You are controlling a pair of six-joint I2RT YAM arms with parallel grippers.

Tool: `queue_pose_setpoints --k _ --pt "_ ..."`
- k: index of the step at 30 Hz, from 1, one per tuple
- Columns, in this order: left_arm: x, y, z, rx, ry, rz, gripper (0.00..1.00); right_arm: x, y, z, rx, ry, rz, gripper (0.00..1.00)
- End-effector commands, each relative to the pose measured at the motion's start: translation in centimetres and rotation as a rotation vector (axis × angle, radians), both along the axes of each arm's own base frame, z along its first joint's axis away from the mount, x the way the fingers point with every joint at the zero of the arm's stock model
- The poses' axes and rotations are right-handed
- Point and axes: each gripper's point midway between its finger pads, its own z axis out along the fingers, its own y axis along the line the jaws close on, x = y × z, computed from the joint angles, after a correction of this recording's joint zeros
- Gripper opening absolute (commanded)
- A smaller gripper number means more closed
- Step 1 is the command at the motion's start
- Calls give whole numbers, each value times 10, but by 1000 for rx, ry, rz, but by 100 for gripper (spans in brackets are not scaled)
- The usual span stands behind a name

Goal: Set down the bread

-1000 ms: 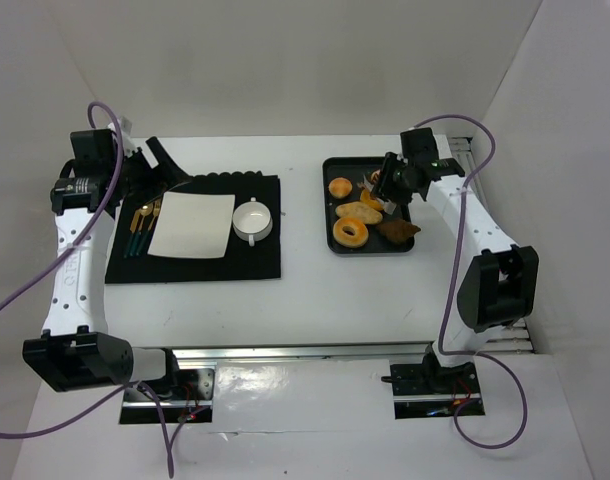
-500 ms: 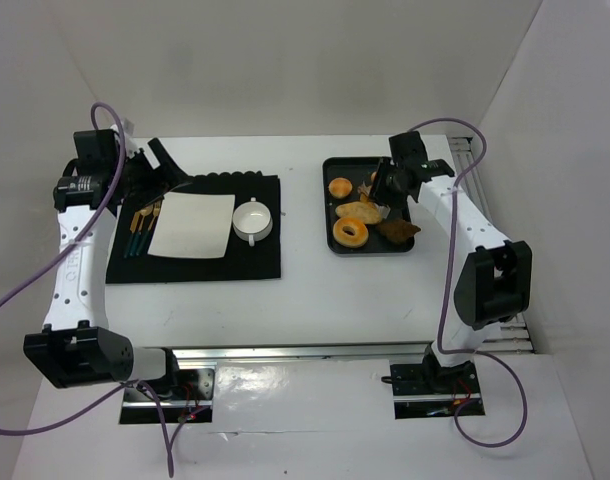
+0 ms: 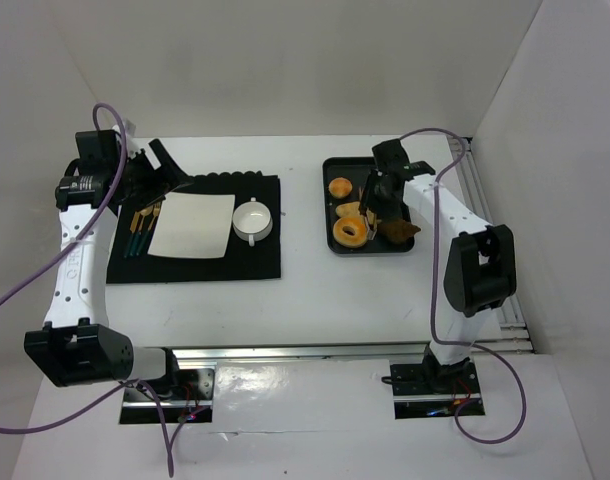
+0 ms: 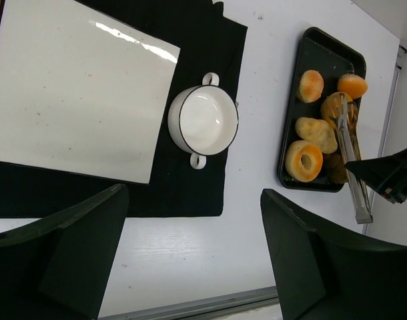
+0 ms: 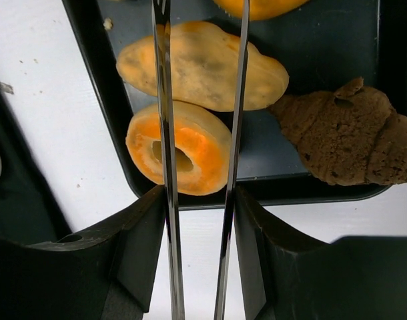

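Steel tongs (image 5: 165, 133) were pinched in the right gripper (image 5: 198, 200), one black finger pressing on each arm from outside. The two arms stood partly open, with a clear gap between them. They had hold of nothing that I could see. Their tips ran out of the wrist view, so I couldn't tell whether they touched anything.

Beneath them, in the black tray (image 5: 317, 60) on the right of the table, lay the bread. A ring-shaped bread (image 5: 197, 157) sat by the tray's near edge, with a long roll (image 5: 203, 67) right against it just beyond. A dark brown croissant (image 5: 350, 133) lay off to one side.

I'd have guessed all of it light and soft, with a crust that would dent or flake under a hard squeeze. The tops looked smooth enough for bare steel to slide off. The ring seemed the easiest pick, taken across its width with an arm low on each flank rather than on the crown. The gap looked narrower than the ring, so the tongs would want opening first.

The left gripper (image 4: 193, 193) hung wide open and empty over by the black mat (image 4: 197, 47) and its white plate (image 4: 77, 87), well apart from the tray.
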Motion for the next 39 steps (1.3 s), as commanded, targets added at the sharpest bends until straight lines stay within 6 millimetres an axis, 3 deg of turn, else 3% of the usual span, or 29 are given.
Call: queue_pose_setpoints --k 1,11,16,22,25,29,33,34,35,38,39 --pt "4 1 0 5 -21 -10 93 8 1 14 -19 -37 -7 51" --pt "3 1 7 15 -42 -16 93 8 1 42 -24 -98 -3 25" --pt "3 19 11 78 -41 55 93 4 0 54 -18 -119 -3 13" --pt "-5 39 4 152 26 149 94 -2 10 72 -4 -157 23 4" --pt "-5 39 4 152 26 149 94 -6 12 75 -10 -161 28 1" --pt "-6 38 7 136 19 163 94 -2 23 98 10 -216 50 0" --pt "-10 51 14 150 8 246 94 -4 67 135 71 -310 156 0" --pt "-12 52 12 145 19 261 95 -10 94 138 103 -313 223 0" --pt "-13 55 15 145 18 272 95 -13 108 155 124 -349 252 0" --pt "-19 60 18 131 26 321 97 -22 169 166 192 -398 368 0" --pt "-21 65 17 128 37 345 97 -22 187 181 228 -435 400 0"
